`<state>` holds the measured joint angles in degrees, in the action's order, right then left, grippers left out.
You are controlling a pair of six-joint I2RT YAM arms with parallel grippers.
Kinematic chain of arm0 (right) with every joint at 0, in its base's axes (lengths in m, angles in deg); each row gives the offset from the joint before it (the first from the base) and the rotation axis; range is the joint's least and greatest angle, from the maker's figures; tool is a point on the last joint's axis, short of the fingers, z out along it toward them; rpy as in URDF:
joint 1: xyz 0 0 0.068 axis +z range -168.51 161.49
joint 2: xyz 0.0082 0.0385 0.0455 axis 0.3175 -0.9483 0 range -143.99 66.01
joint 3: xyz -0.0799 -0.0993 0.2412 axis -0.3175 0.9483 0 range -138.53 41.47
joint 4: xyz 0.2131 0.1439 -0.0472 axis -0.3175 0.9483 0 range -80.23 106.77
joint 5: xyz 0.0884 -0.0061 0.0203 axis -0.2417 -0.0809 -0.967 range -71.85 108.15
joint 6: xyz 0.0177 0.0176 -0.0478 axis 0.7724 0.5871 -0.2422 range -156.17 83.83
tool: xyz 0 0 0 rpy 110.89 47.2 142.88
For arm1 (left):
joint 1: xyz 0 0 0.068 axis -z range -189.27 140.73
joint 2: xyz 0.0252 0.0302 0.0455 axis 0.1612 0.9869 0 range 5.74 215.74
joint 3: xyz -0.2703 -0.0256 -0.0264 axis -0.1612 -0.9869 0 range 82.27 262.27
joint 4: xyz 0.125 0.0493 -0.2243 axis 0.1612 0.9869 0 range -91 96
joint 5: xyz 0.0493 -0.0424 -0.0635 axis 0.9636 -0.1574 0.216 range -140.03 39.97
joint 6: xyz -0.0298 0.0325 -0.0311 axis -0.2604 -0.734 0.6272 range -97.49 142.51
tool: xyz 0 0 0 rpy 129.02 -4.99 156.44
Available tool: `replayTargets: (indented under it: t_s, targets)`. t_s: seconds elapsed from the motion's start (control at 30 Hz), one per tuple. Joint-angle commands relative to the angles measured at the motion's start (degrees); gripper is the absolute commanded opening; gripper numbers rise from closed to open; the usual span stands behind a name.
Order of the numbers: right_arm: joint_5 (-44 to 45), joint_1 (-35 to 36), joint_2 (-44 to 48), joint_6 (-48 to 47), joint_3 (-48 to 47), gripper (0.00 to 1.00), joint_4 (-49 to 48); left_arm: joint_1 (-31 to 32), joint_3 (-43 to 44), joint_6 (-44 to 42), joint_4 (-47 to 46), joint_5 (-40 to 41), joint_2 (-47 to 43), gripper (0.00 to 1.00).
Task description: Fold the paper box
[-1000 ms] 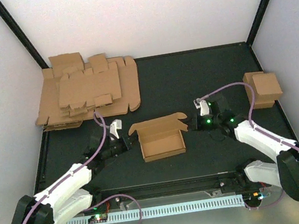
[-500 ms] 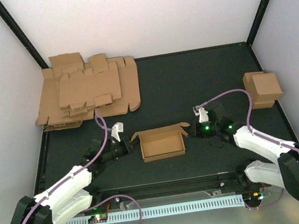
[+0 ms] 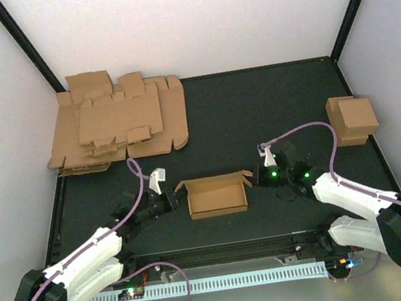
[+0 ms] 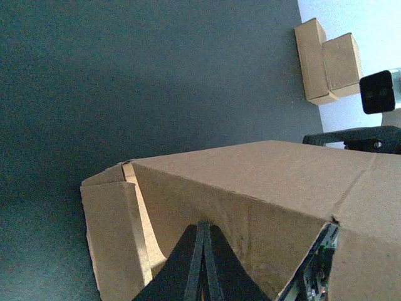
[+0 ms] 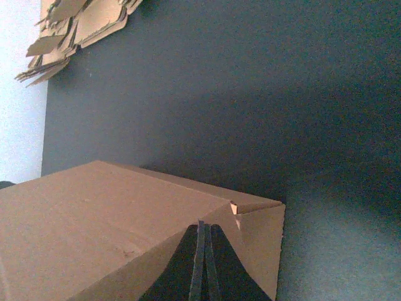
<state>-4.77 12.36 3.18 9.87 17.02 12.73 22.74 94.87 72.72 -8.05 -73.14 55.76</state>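
Observation:
The paper box (image 3: 216, 196) is a brown cardboard tray, open on top, at the near middle of the table, with its back lid panel raised and small ears at both back corners. My left gripper (image 3: 172, 198) is shut, its tips against the box's left end; in the left wrist view the closed fingertips (image 4: 203, 227) touch the cardboard wall (image 4: 250, 188). My right gripper (image 3: 257, 179) is shut against the box's right end; in the right wrist view the closed fingertips (image 5: 202, 226) meet the box (image 5: 113, 213) near its corner flap.
A pile of flat brown blanks (image 3: 116, 124) lies at the back left and shows in the right wrist view (image 5: 81, 22). A closed folded box (image 3: 353, 119) stands at the right wall and shows in the left wrist view (image 4: 329, 59). Black frame posts rise at the back corners.
Both grippers stayed at the box's ends and moved slightly nearer the front. The box shifted slightly toward the near edge, and its back lid panel now stands more upright.

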Motion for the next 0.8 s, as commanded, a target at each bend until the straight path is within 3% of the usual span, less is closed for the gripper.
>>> replayTargets:
  t_s: [0.0, 0.3, 0.77]
  targets:
    - [3.9, 0.4, 1.8, -0.4, -0.9, 0.02, 2.9, 0.5, 0.5, 0.1, -0.2, 0.8, -1.4, 0.02]
    - [11.3, -0.1, 6.1, -7.8, -3.9, 0.06, 13.3, 0.5, 5.8, -5.5, 10.3, 5.1, -4.6, 0.02]
    - [18.7, -0.5, 13.7, -7.4, -3.1, 0.07, 14.3, 0.4, 5.2, -7.9, 11.6, 4.5, -5.2, 0.05]
